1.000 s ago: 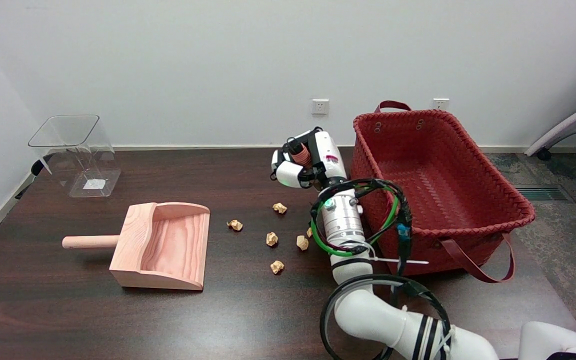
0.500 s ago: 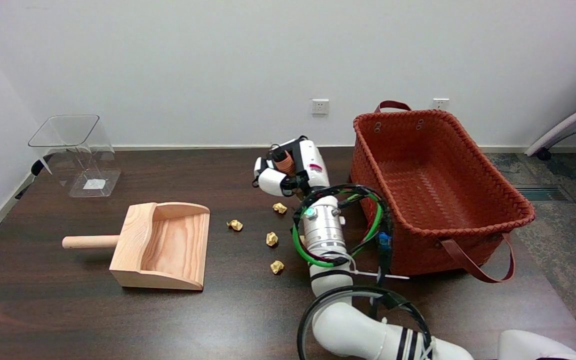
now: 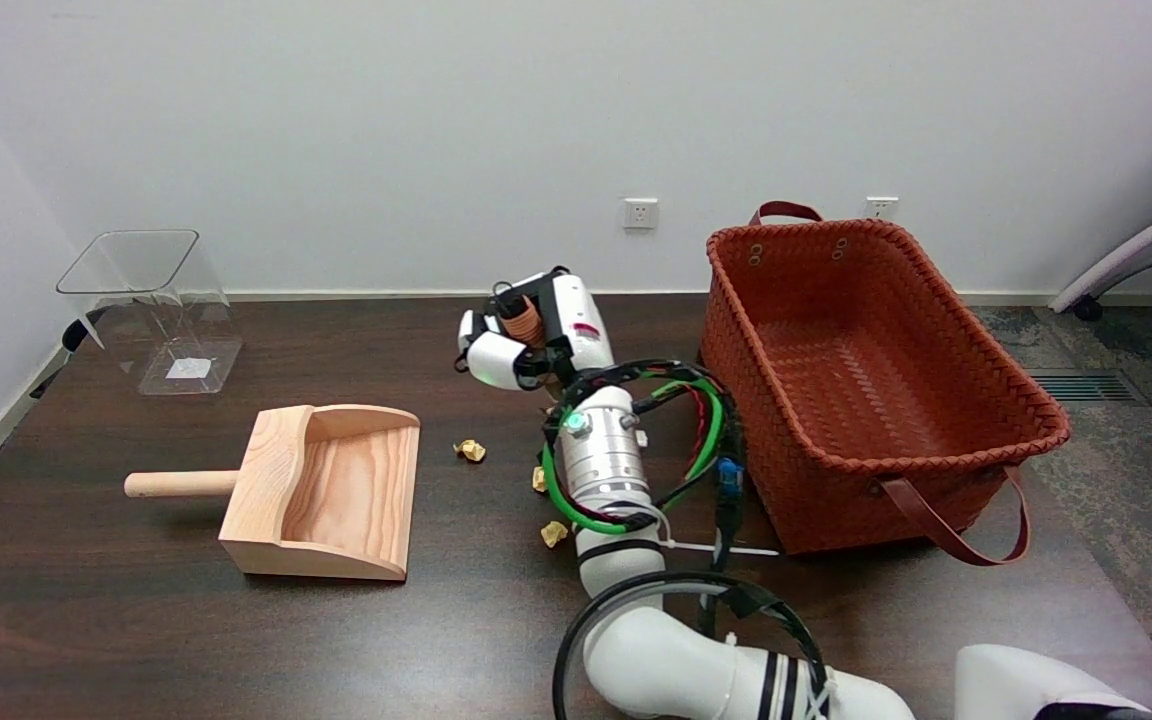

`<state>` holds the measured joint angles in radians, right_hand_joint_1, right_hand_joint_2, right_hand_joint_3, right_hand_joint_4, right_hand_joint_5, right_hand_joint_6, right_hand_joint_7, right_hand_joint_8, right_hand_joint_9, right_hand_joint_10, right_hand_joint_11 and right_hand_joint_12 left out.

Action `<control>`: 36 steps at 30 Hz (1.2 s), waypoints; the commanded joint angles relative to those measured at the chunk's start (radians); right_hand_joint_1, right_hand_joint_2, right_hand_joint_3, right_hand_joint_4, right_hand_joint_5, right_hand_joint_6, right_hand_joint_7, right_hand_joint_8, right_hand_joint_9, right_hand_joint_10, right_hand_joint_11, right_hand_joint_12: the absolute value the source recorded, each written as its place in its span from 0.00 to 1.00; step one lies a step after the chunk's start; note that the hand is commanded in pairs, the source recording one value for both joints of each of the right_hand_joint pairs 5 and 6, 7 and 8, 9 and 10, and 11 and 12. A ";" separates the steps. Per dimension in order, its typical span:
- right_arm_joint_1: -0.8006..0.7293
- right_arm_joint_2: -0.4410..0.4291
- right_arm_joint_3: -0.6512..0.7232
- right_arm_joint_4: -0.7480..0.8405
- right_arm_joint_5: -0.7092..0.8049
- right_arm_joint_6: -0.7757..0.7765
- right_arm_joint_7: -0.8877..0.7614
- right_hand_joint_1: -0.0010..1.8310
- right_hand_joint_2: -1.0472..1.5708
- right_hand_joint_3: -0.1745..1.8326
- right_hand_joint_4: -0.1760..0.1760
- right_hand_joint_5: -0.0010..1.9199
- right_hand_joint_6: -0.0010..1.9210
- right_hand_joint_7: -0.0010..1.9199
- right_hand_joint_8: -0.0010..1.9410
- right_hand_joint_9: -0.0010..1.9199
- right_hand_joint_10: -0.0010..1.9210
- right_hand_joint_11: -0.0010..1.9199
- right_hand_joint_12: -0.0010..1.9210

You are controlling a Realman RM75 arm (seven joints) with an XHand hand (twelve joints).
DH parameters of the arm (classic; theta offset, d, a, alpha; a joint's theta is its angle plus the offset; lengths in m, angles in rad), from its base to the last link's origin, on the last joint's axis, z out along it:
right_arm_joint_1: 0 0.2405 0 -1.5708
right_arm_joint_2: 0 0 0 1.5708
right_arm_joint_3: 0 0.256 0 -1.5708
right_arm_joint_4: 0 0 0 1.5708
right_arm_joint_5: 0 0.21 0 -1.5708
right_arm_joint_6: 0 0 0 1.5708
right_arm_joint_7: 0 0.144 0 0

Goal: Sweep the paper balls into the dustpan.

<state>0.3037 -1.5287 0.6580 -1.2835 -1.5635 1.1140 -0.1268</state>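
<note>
Three crumpled tan paper balls (image 3: 472,451) visible; right hand (image 3: 526,335) fingers apparently curled round brown obj.

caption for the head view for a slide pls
Right hand, gripping a brown brush handle, above scattered paper balls on a dark table, right of the empty wooden dustpan.

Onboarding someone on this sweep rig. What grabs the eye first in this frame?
Probably the big red woven basket at the table's right, then the white right arm reaching in from the lower right, its hand gripping a brown cylindrical object mid-table. Left of the arm lie small paper balls, and further left an empty wooden dustpan, mouth facing them.
</note>
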 commanded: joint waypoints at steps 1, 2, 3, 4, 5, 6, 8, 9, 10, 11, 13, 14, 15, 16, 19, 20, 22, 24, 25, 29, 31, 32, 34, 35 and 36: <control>0.101 -0.088 -0.079 0.094 0.049 0.003 0.074 0.64 0.80 0.53 0.50 1.00 1.00 1.00 0.99 1.00 1.00 1.00 1.00; 0.109 -0.097 -0.083 0.109 0.053 0.003 0.082 0.64 0.80 0.52 0.50 1.00 1.00 1.00 0.99 1.00 1.00 1.00 1.00; 0.116 -0.106 -0.086 0.121 0.060 0.003 0.089 0.63 0.80 0.52 0.50 1.00 1.00 1.00 0.99 1.00 1.00 1.00 1.00; 0.122 -0.113 -0.090 0.131 0.068 0.003 0.096 0.63 0.80 0.52 0.50 1.00 1.00 1.00 0.99 1.00 1.00 1.00 1.00; 0.130 -0.121 -0.095 0.142 0.076 0.003 0.103 0.63 0.81 0.52 0.50 1.00 1.00 1.00 0.99 1.00 1.00 1.00 1.00; 0.136 -0.129 -0.100 0.153 0.083 0.003 0.105 0.63 0.81 0.52 0.50 1.00 1.00 1.00 0.99 1.00 1.00 1.00 1.00; 0.150 -0.144 -0.109 0.179 0.101 0.002 0.109 0.63 0.81 0.52 0.50 1.00 1.00 1.00 0.99 1.00 1.00 1.00 1.00; 0.153 -0.152 -0.111 0.190 0.107 0.001 0.115 0.63 0.81 0.52 0.50 1.00 1.00 1.00 0.99 1.00 1.00 1.00 1.00; 0.159 -0.162 -0.113 0.205 0.115 0.001 0.127 0.63 0.81 0.52 0.50 1.00 1.00 1.00 0.99 1.00 1.00 1.00 1.00; 0.165 -0.170 -0.113 0.216 0.120 0.001 0.137 0.63 0.81 0.52 0.50 1.00 1.00 1.00 0.99 1.00 1.00 1.00 1.00; 0.176 -0.186 -0.116 0.242 0.132 -0.001 0.160 0.63 0.80 0.53 0.50 1.00 1.00 1.00 0.99 1.00 1.00 1.00 1.00; 0.182 -0.192 -0.118 0.252 0.137 -0.003 0.171 0.63 0.80 0.53 0.50 1.00 1.00 1.00 0.99 1.00 1.00 1.00 1.00; 0.186 -0.198 -0.118 0.259 0.142 -0.011 0.181 0.63 0.80 0.53 0.50 1.00 1.00 1.00 0.99 1.00 1.00 1.00 1.00; 0.192 -0.204 -0.118 0.268 0.148 -0.022 0.197 0.63 0.80 0.53 0.50 1.00 1.00 1.00 0.99 1.00 1.00 1.00 1.00; 0.204 -0.220 -0.118 0.295 0.157 -0.044 0.232 0.63 0.80 0.54 0.50 1.00 1.00 1.00 0.99 1.00 1.00 1.00 1.00; 0.208 -0.225 -0.118 0.304 0.162 -0.046 0.244 0.63 0.80 0.54 0.50 1.00 1.00 1.00 0.99 1.00 1.00 1.00 1.00; 0.218 -0.236 -0.118 0.327 0.167 -0.050 0.269 0.63 0.80 0.54 0.50 1.00 1.00 1.00 0.99 1.00 1.00 1.00 1.00; 0.229 -0.247 -0.118 0.347 0.171 -0.059 0.290 0.62 0.80 0.54 0.50 1.00 1.00 1.00 0.99 1.00 1.00 1.00 1.00; 0.234 -0.251 -0.118 0.356 0.176 -0.065 0.301 0.62 0.80 0.54 0.50 1.00 1.00 1.00 0.99 1.00 1.00 1.00 1.00; 0.258 -0.270 -0.118 0.389 0.196 -0.089 0.341 0.62 0.81 0.54 0.50 1.00 1.00 1.00 0.99 1.00 1.00 1.00 1.00; 0.267 -0.278 -0.118 0.406 0.201 -0.097 0.359 0.61 0.81 0.54 0.50 1.00 1.00 1.00 0.99 1.00 1.00 1.00 1.00; 0.272 -0.281 -0.118 0.412 0.201 -0.101 0.366 0.61 0.80 0.54 0.50 1.00 1.00 1.00 0.99 1.00 1.00 1.00 1.00; 0.280 -0.285 -0.118 0.422 0.201 -0.113 0.389 0.61 0.80 0.55 0.50 1.00 1.00 1.00 0.99 1.00 1.00 1.00 1.00; 0.284 -0.287 -0.118 0.424 0.201 -0.119 0.402 0.61 0.80 0.55 0.50 1.00 1.00 1.00 0.99 1.00 1.00 1.00 1.00; 0.288 -0.290 -0.117 0.427 0.201 -0.124 0.418 0.61 0.80 0.55 0.50 1.00 1.00 1.00 0.99 1.00 1.00 1.00 1.00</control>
<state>0.5114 -1.7462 0.5491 -0.9776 -1.4099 1.0617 0.1280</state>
